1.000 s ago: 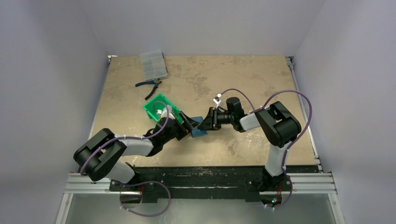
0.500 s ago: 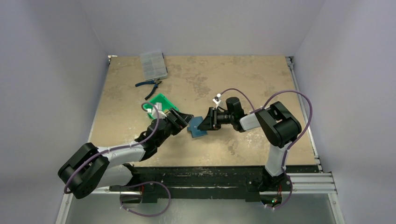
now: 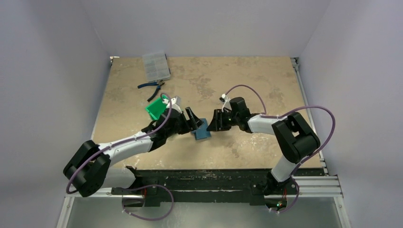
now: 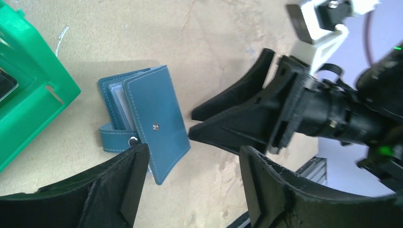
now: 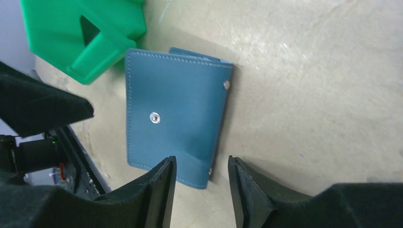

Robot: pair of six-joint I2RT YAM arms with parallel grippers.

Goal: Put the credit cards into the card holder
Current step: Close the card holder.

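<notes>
The card holder [image 3: 202, 131] is a teal-blue wallet lying folded on the tan table, with its clasp tab [image 4: 116, 138] loose at one side. It also shows in the left wrist view [image 4: 154, 118] and the right wrist view [image 5: 173, 118]. My left gripper [image 3: 192, 119] [image 4: 194, 152] is open just left of it, one fingertip [image 4: 138, 156] close to the tab. My right gripper [image 3: 214, 121] [image 5: 200, 164] is open on the other side, its jaws over the wallet's near corner and holding nothing. The credit cards are hidden.
A green plastic tray [image 3: 156, 108] [image 4: 33, 95] [image 5: 81, 33] sits right behind the left gripper. Blue-handled pliers [image 3: 151, 86] and a clear compartment box [image 3: 156, 66] lie at the back left. The two grippers face each other a few centimetres apart.
My left arm has risen slightly and its jaws have narrowed a little. The right arm's elbow has swung right, its jaws have widened slightly, and the wallet has barely moved.
</notes>
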